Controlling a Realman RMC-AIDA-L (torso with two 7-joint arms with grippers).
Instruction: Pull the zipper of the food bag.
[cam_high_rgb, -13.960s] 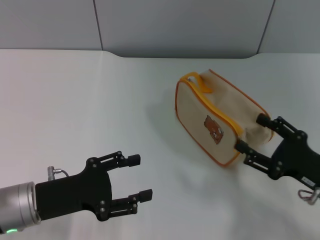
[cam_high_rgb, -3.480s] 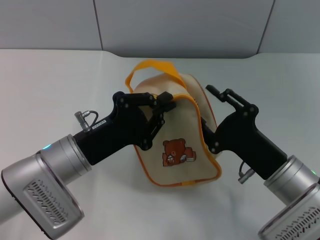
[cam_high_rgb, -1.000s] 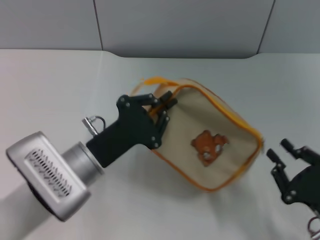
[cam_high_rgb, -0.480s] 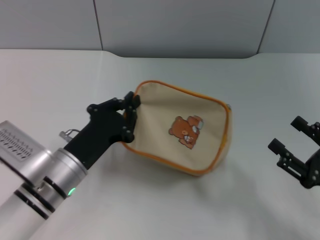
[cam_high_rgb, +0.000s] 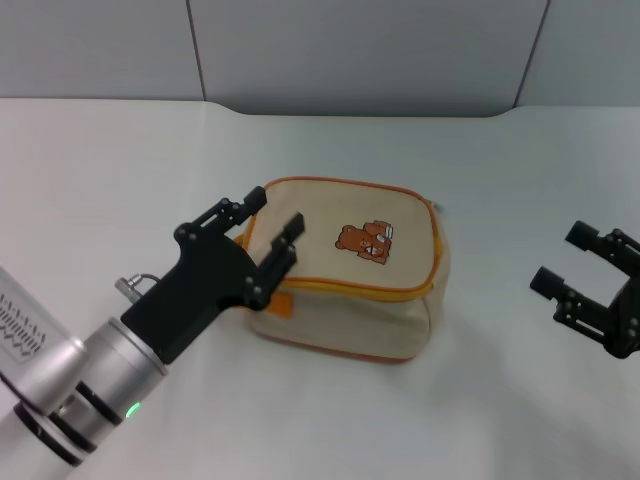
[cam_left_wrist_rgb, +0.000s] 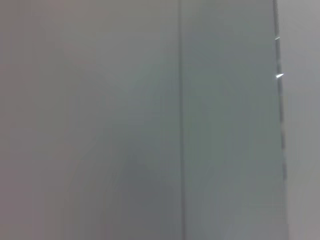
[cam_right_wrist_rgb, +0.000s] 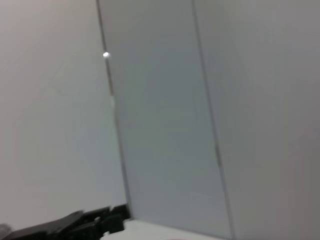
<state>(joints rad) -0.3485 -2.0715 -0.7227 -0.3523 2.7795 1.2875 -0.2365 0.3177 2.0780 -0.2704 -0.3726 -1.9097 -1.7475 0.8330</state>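
Observation:
The food bag (cam_high_rgb: 350, 255) lies on the white table with its bear print (cam_high_rgb: 366, 240) facing up. The yellow-orange zipper (cam_high_rgb: 355, 288) runs along its near top edge and round the right end. A small greyish bit at the far right corner (cam_high_rgb: 437, 208) may be the pull tab. My left gripper (cam_high_rgb: 268, 230) is open at the bag's left end, its fingers over that end. A stub of orange strap (cam_high_rgb: 281, 304) shows below it. My right gripper (cam_high_rgb: 566, 258) is open and empty, well to the right of the bag.
The table (cam_high_rgb: 120, 160) ends at a grey panelled wall (cam_high_rgb: 360, 50) behind. The left wrist view shows only wall panels (cam_left_wrist_rgb: 150, 120). The right wrist view shows wall panels (cam_right_wrist_rgb: 165, 125) and a dark part (cam_right_wrist_rgb: 75, 225) at the edge.
The left gripper has let go of the bag's left corner and opened. The bag has settled flat with the zipper edge toward me. The right gripper has barely moved.

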